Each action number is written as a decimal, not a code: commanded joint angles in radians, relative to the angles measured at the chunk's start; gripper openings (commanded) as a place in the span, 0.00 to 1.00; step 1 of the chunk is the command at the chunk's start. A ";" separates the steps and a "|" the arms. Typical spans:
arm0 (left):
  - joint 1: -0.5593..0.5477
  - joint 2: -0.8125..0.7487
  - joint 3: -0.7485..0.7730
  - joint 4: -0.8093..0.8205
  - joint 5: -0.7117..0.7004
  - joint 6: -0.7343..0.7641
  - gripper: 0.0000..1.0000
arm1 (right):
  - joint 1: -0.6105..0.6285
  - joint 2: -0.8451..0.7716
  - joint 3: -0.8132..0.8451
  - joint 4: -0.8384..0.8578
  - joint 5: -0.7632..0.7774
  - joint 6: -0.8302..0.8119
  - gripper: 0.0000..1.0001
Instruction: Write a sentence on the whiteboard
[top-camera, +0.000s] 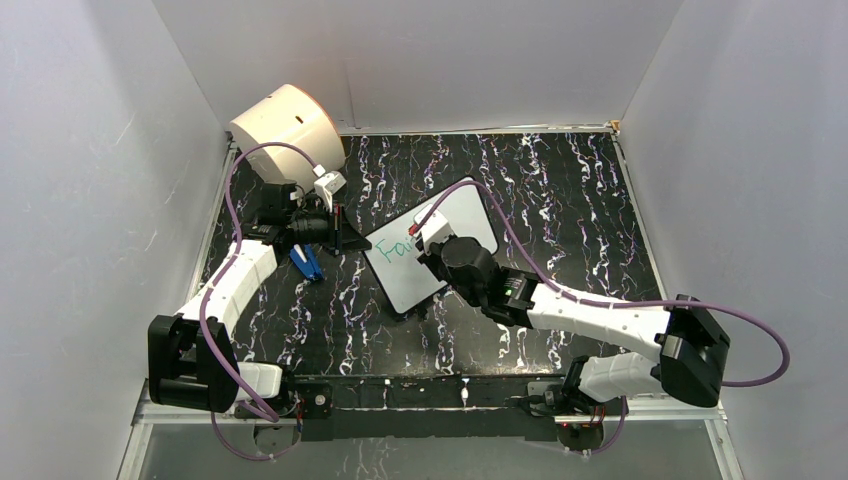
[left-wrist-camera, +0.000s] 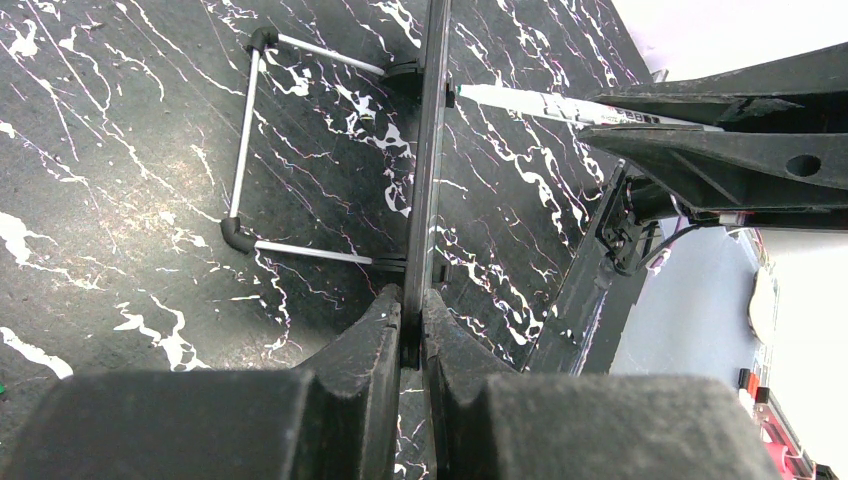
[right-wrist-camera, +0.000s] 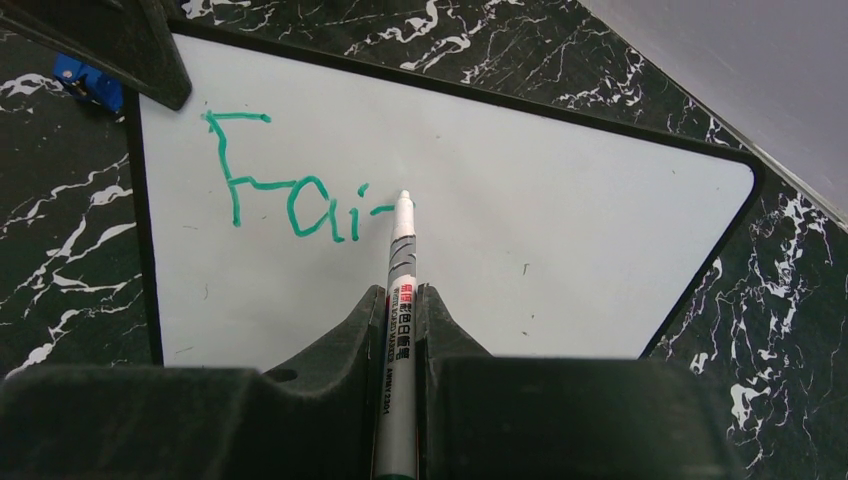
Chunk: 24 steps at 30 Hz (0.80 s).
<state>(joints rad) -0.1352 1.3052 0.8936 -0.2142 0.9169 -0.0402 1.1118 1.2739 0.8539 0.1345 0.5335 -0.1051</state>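
We list one whiteboard (right-wrist-camera: 560, 250), propped mid-table, edge pinched in our left gripper (left-wrist-camera: 412, 300); marker (right-wrist-camera: 402, 250) clamped in our right gripper (right-wrist-camera: 402, 300), tip at green lettering (right-wrist-camera: 290, 195) "Fai-" (sentence barely begun); we should press lightly, bracing the board.

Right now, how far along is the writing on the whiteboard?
Done: the sentence has only green "Fai" and a short stroke on the whiteboard. In hand: the right gripper grips the marker, tip at that stroke; the left gripper clamps the board's edge. Left: the remaining words.

whiteboard (top-camera: 405, 282): angled, centre; sentence (top-camera: 393, 247): green, partly hidden; right end effector (top-camera: 428, 245): over whiteboard
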 joint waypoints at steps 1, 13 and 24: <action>0.002 0.025 0.001 -0.062 -0.110 0.036 0.00 | -0.006 -0.021 0.006 0.067 -0.014 -0.008 0.00; 0.002 0.025 0.001 -0.061 -0.111 0.036 0.00 | -0.006 0.010 0.007 0.089 0.000 -0.011 0.00; 0.002 0.028 0.002 -0.061 -0.107 0.036 0.00 | -0.006 0.039 0.015 0.032 0.005 0.000 0.00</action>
<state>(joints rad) -0.1360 1.3064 0.8951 -0.2169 0.9146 -0.0402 1.1118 1.3045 0.8543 0.1604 0.5232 -0.1089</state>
